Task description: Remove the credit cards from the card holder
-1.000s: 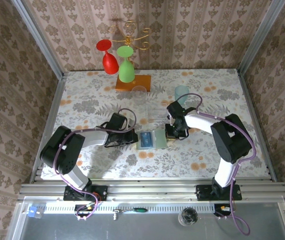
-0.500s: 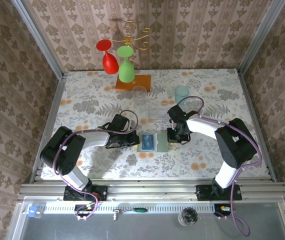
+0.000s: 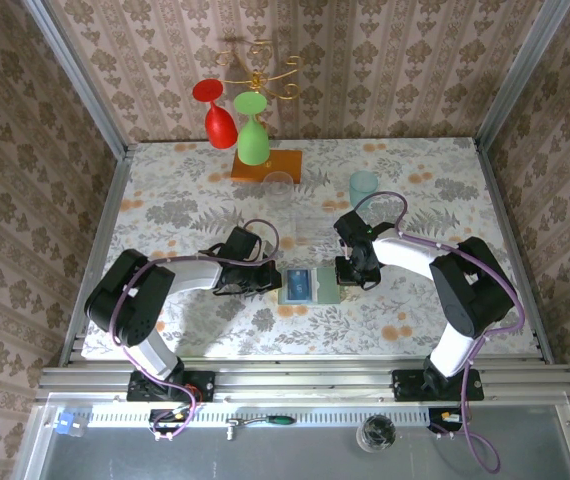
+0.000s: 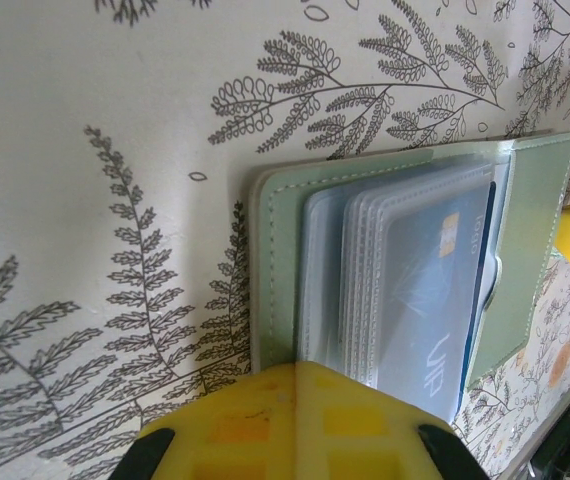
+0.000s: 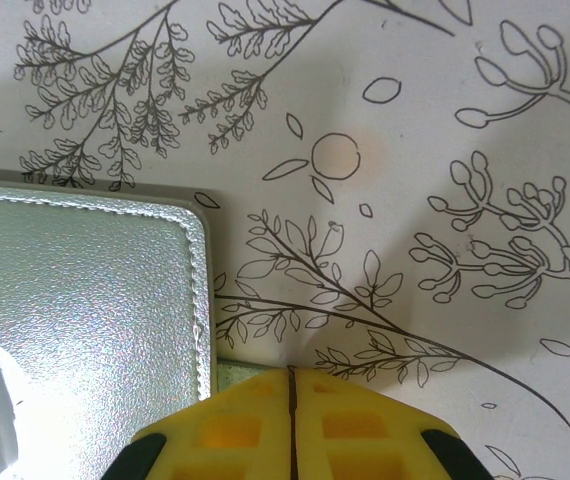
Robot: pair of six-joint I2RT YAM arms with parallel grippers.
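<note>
Card holder [image 3: 323,284] lies open at desk [image 3: 175,205] centre, blue card [image 3: 295,284] in its sleeve. Left end effector [image 3: 268,281] and right end effector [image 3: 347,272], both closed, flank it. Glass [image 3: 280,184] and cup [image 3: 363,186] stand behind, apart.

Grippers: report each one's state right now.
Left gripper: shut, tips at the card holder edge.
Right gripper: shut, beside the holder's corner, pinching a thin green piece at its edge.

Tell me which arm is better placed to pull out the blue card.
Left, probably. The left gripper sits right at the sleeves holding the blue card, though it is shut. The right gripper, also shut, is at the bare panel of the holder, away from the card.
</note>
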